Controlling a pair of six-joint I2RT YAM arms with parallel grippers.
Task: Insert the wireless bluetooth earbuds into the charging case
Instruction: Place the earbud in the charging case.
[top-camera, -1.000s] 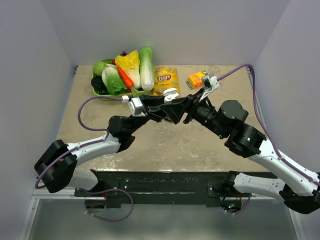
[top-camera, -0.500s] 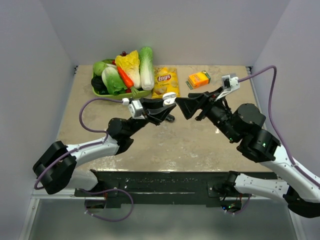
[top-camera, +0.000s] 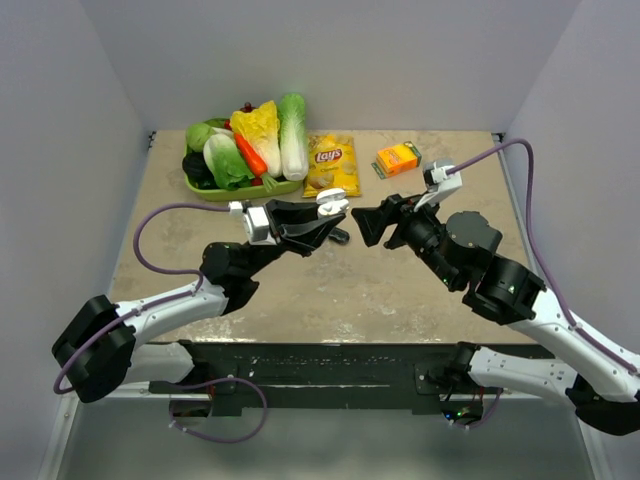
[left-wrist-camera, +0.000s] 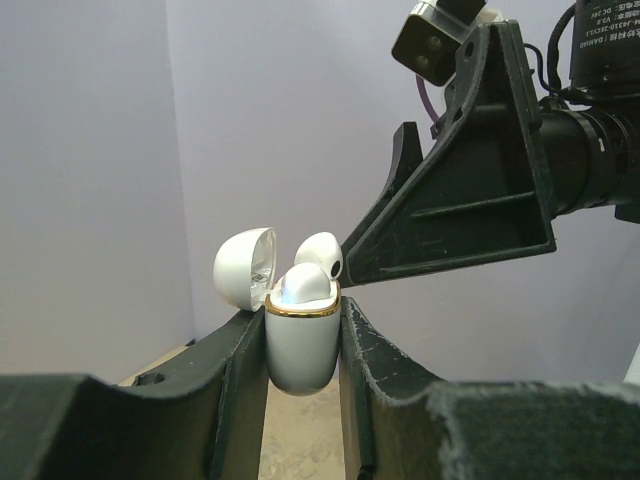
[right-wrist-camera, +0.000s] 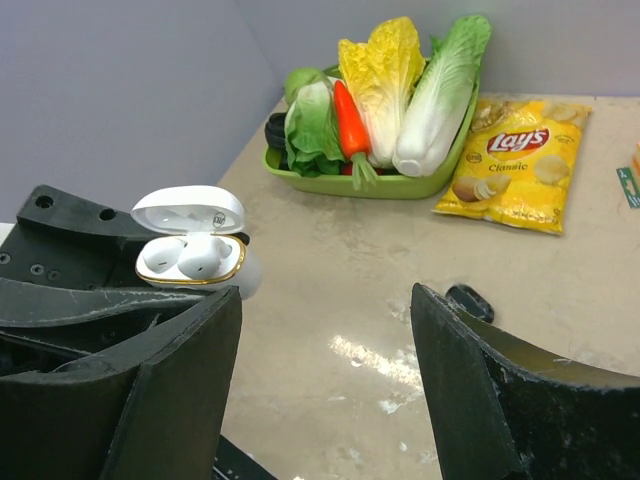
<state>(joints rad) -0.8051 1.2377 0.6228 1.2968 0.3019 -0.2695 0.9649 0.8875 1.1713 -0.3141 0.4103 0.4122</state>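
My left gripper (left-wrist-camera: 300, 325) is shut on a white charging case (left-wrist-camera: 300, 345) with a gold rim and holds it upright above the table, its lid (left-wrist-camera: 245, 268) open. Two white earbuds sit in the case, one (left-wrist-camera: 307, 283) low and one (left-wrist-camera: 322, 252) a little higher. The right wrist view shows the case (right-wrist-camera: 190, 262) with both earbuds (right-wrist-camera: 203, 257) side by side in it. My right gripper (right-wrist-camera: 325, 295) is open and empty, just right of the case, also in the top view (top-camera: 368, 222). No tiny black earbuds show in either gripper.
A small black oval piece (right-wrist-camera: 468, 302) lies on the table below the grippers. At the back stand a green tray (top-camera: 200, 183) of vegetables, a yellow chips bag (top-camera: 332, 163) and an orange box (top-camera: 397, 158). Walls close in left, right and back.
My right gripper has drawn back to the right from the case and now stands open. My left gripper has shifted slightly left, still holding the case.
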